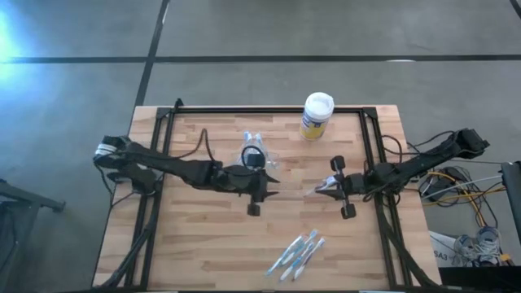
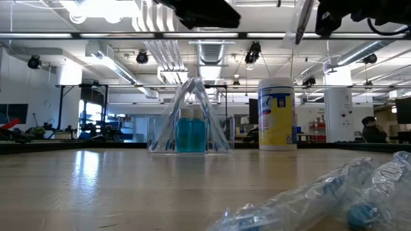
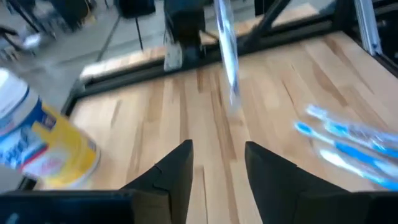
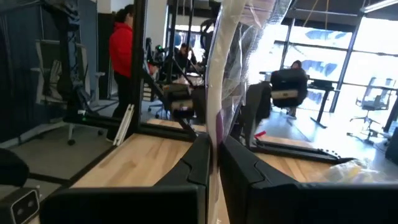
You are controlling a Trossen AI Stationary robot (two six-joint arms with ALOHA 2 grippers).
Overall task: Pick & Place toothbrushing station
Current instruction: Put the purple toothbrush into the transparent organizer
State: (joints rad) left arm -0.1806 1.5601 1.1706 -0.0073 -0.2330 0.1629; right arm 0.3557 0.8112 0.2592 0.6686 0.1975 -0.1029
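Right end effector (image 1: 326, 189), frame ctr-right, clamped on slim plastic-wrapped toothbrush (image 4: 217, 93); clear plastic holder (image 1: 255, 153) lies upper-left, nearer part-open, empty left end effector (image 1: 273, 185).

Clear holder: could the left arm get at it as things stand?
Probably yes. The left gripper hangs open and empty well above the level of the clear holder, with nothing between them. The right gripper is shut on a wrapped toothbrush well off to the side.
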